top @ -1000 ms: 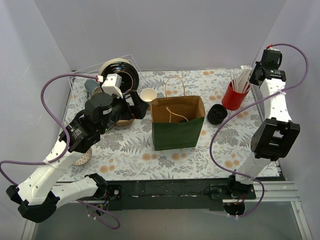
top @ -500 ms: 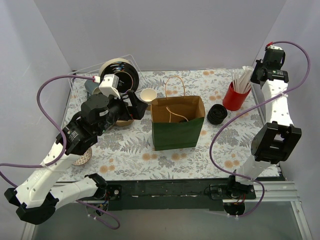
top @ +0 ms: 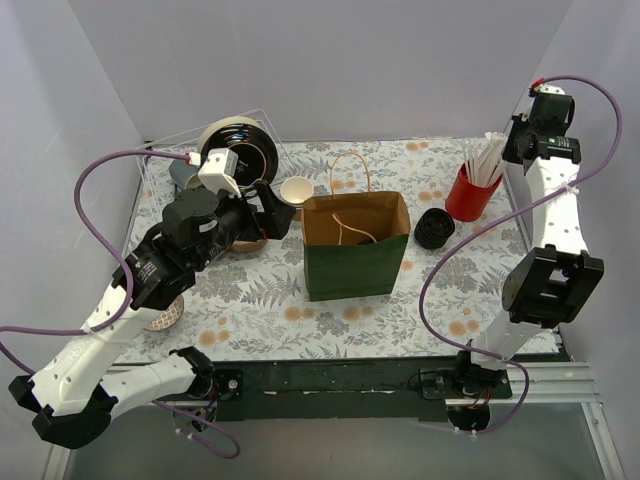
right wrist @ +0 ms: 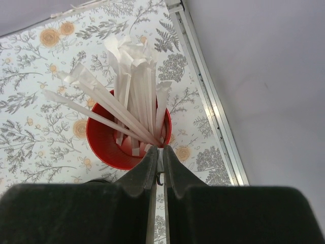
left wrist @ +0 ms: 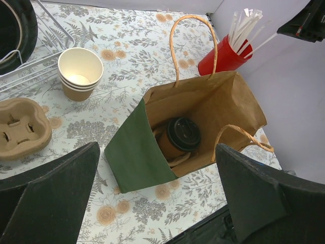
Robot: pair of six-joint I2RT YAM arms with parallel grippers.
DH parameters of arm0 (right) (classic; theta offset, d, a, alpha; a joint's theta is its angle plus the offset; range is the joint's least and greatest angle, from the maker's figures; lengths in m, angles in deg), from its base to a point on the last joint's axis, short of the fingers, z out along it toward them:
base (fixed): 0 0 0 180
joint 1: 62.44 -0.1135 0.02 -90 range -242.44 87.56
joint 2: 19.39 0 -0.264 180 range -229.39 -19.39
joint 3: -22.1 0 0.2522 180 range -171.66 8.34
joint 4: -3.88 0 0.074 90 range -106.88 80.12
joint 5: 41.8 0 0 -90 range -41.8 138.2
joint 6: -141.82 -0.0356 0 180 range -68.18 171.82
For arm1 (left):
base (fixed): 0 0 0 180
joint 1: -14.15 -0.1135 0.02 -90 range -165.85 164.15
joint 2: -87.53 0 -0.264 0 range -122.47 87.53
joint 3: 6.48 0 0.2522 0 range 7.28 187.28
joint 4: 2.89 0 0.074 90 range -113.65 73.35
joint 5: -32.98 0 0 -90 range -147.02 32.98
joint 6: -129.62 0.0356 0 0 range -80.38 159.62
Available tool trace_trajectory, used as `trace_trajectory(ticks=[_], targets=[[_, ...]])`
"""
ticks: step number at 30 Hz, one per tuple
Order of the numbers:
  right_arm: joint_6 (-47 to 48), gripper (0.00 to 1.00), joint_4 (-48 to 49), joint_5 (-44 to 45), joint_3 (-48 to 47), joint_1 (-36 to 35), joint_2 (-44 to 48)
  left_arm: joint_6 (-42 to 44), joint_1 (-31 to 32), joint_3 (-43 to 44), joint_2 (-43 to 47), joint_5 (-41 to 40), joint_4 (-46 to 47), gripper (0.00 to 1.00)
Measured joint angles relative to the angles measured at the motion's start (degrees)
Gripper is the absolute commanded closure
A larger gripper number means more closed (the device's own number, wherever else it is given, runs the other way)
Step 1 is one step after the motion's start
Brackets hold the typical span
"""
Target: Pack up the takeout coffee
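One lidded cup sits inside the bag, so the packing step looks done: the takeout coffee stands upright at the bottom of the paper bag, its round black plastic lid facing up.

The left end effector hangs above the bag's open mouth and a little to its left, jaws spread wide and empty. My reading is a release finished earlier. The next move would call for lifting a straw away with the right arm while this one stays clear of the bag's thin looped handles.

The right end effector is far off to the bag's right, jaws closed over a red cup of straws. It pinches one. A straw may be the next item.

The bag is stiff creased paper, green outside and brown inside, boxy with a folded gusset. The straws are slim and wrapped in white paper, and their cup is glossy. Left of the bag are stacked lidless cups and a moulded pulp cup carrier. The worktop wears a floral cloth.
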Motion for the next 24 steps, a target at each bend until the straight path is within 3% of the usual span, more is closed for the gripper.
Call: trace_trajectory(ticks=[12,24], targets=[[0.96,0.96,-0.57,-0.02,-0.70,0.00,1.40,0.04,0.00,0.00,-0.04,0.20,0.00,0.02],[0.79,0.96,-5.11,0.66,-7.80,0.00,5.25,0.07,0.00,-0.17,0.98,0.17,-0.26,0.02]])
